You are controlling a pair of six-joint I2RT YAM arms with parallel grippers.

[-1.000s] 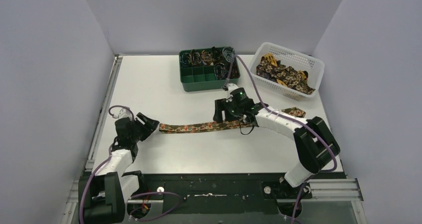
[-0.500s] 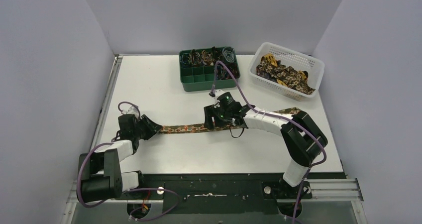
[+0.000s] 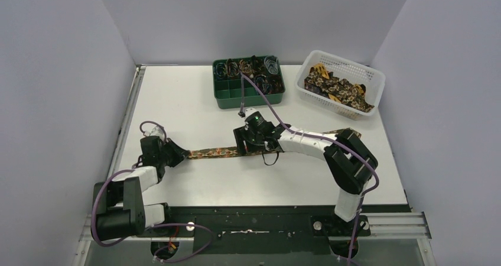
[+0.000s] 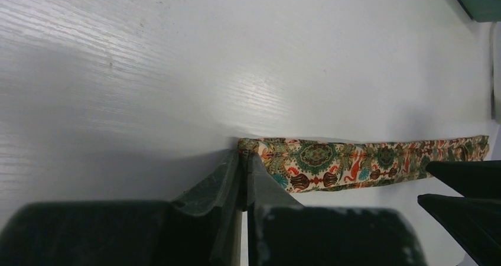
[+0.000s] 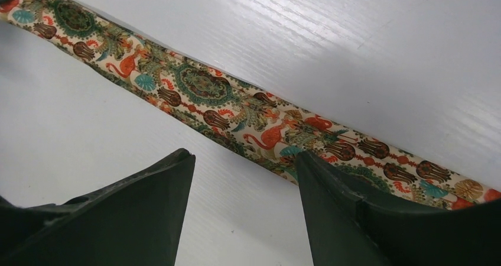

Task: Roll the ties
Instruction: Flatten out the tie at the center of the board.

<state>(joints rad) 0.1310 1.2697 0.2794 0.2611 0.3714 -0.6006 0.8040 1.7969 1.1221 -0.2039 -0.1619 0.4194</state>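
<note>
Since the earlier frame the right gripper (image 3: pixel 239 143) has moved to the left along the tie (image 3: pixel 215 153), and the left gripper (image 4: pixel 243 159) has closed. The tie lies flat across the table (image 3: pixel 177 100), between the two arms. The left fingers are pressed together, with their tips touching the left end of the tie; I cannot tell if cloth is pinched between them. The right gripper is spread wide over the middle of the tie and holds nothing.

No legible text, label, brand, number or sign in any view.
</note>
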